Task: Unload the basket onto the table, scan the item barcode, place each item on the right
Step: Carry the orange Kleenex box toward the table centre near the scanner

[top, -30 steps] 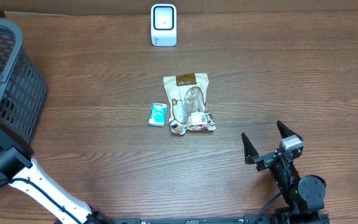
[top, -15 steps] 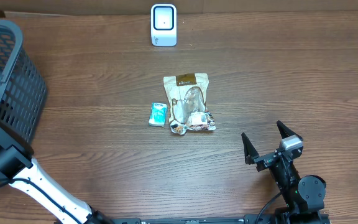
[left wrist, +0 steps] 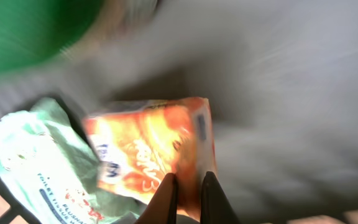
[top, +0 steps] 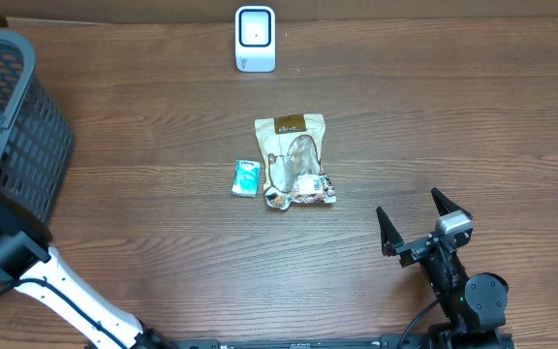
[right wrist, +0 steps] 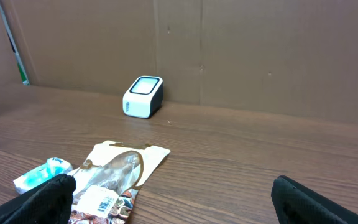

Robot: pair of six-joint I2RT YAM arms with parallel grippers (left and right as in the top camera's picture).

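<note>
In the left wrist view my left gripper [left wrist: 188, 180] is shut on the edge of an orange packet [left wrist: 148, 149], which is blurred and lies inside the basket. A white and green tissue pack [left wrist: 33, 162] lies beside the packet. The white barcode scanner [top: 255, 39] stands at the table's far edge, and the right wrist view also shows the scanner [right wrist: 143, 96]. My right gripper [top: 422, 221] rests at the near right, open and empty, its jaws wide apart in the right wrist view [right wrist: 185, 205].
A dark mesh basket [top: 13, 116] stands at the left edge, and my left arm [top: 8, 247] reaches into it. A snack pouch [top: 295, 160] with a barcode label [right wrist: 100, 200] and a small teal pack [top: 246, 178] lie mid-table.
The left arm has shifted slightly at the basket. The right arm and the things on the table have not moved.
</note>
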